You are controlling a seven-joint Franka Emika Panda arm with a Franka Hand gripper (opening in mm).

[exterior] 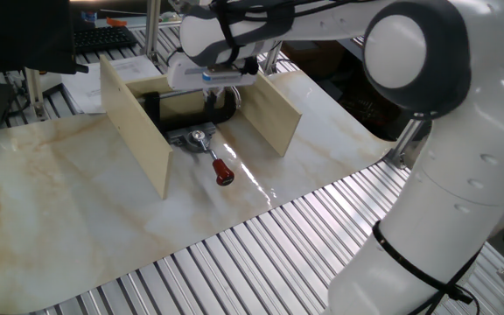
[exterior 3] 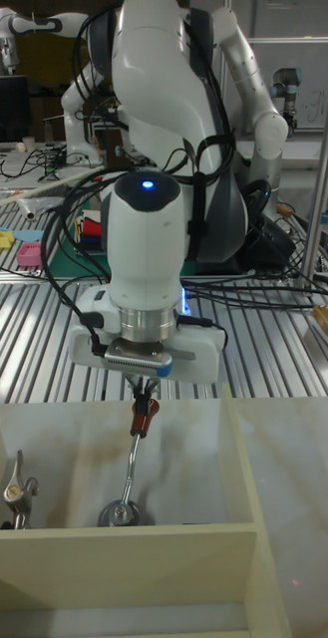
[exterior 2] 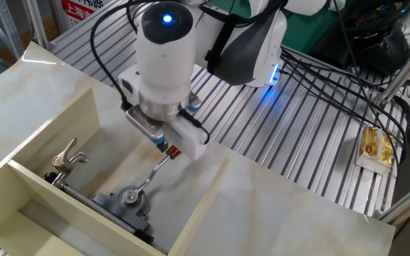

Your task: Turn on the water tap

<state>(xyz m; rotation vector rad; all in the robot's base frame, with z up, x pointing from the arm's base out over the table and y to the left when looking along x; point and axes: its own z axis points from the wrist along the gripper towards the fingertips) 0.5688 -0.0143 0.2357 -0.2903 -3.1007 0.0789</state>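
The water tap [exterior: 201,137] is a small metal fitting clamped on the table between two upright wooden boards. Its thin lever runs out to a red handle [exterior: 224,172] that rests low over the marble top. The tap base [exterior 2: 129,197] and red handle [exterior 2: 175,151] also show in the other fixed view, and the red handle [exterior 3: 140,420] shows in the tall view. My gripper [exterior 3: 142,385] hangs well above the tap, fingers close together and holding nothing. From the side, the gripper [exterior: 221,98] sits over the boards' gap.
Two wooden boards [exterior: 136,122] [exterior: 276,112] wall in the tap, with a third board [exterior 3: 124,558] across the front in the tall view. The clamp's threaded rod ends in a metal turn-handle [exterior 2: 68,157]. Slatted aluminium table [exterior 2: 276,135] surrounds the marble sheet.
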